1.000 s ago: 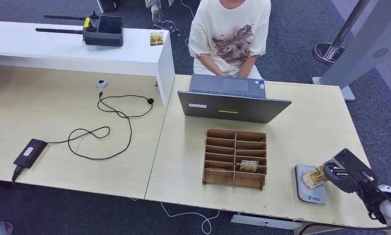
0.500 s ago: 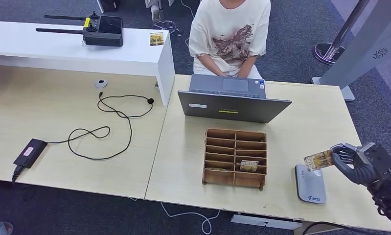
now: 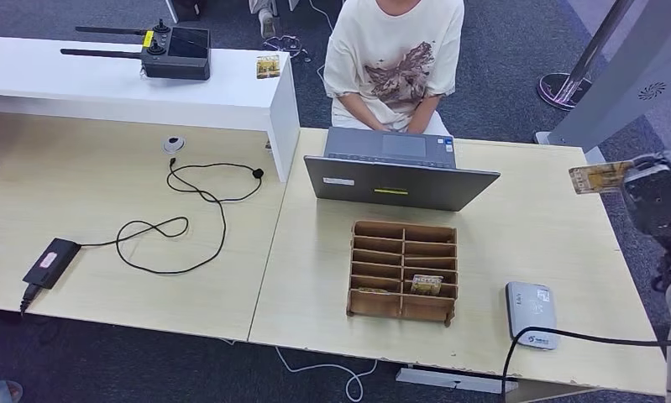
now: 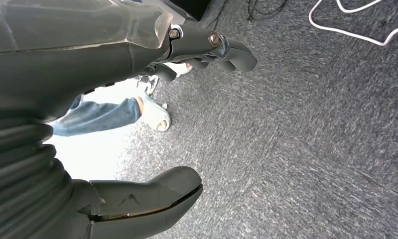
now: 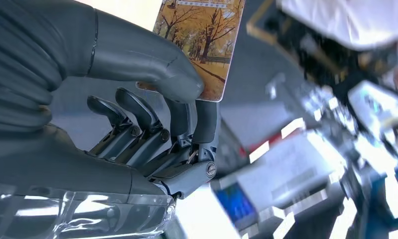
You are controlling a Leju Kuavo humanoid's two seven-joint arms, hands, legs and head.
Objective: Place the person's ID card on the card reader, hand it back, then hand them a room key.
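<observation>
One second ago the right hand (image 3: 651, 189) was low over the card reader (image 3: 533, 314) with the ID card (image 3: 599, 176) at the pad; now the reader lies bare near the table's (image 3: 533, 218) front edge, and hand and card are raised well clear of it, beyond the table's right edge and level with the laptop (image 3: 399, 172). That hand pinches the card between thumb and fingers (image 5: 199, 122), the card sticking out toward the seated person (image 3: 395, 59), its autumn-tree print plain in the right wrist view. Left hand (image 4: 137, 119) hangs over grey carpet holding nothing, fingers loosely apart.
</observation>
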